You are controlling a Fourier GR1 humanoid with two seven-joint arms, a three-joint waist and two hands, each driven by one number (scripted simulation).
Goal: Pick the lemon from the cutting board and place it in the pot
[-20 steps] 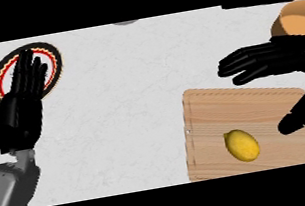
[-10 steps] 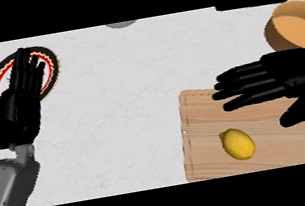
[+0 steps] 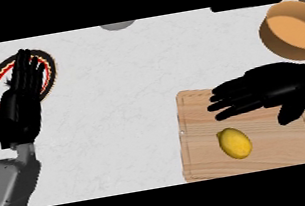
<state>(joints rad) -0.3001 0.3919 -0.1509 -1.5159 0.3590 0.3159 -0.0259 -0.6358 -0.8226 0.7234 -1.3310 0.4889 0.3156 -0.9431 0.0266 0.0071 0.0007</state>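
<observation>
A yellow lemon (image 3: 234,142) lies on the wooden cutting board (image 3: 202,157) at the lower right of the counter. My right hand (image 3: 269,89) hovers open above the board's far half, fingers spread toward the left, just beyond the lemon and not touching it. The orange-tan pot (image 3: 293,31) stands at the upper right, past the board. My left hand (image 3: 17,105) rests open at the left, fingers up, over the edge of a patterned plate.
A round plate (image 3: 48,66) with a red, yellow and black rim lies at the upper left, partly under the left hand. A grey object (image 3: 118,25) shows at the counter's far edge. White counter spreads between the plate and the board.
My right hand has moved left and down from beside the pot to above the board, closing in on the lemon. The pot is now uncovered. The left hand has barely shifted.
</observation>
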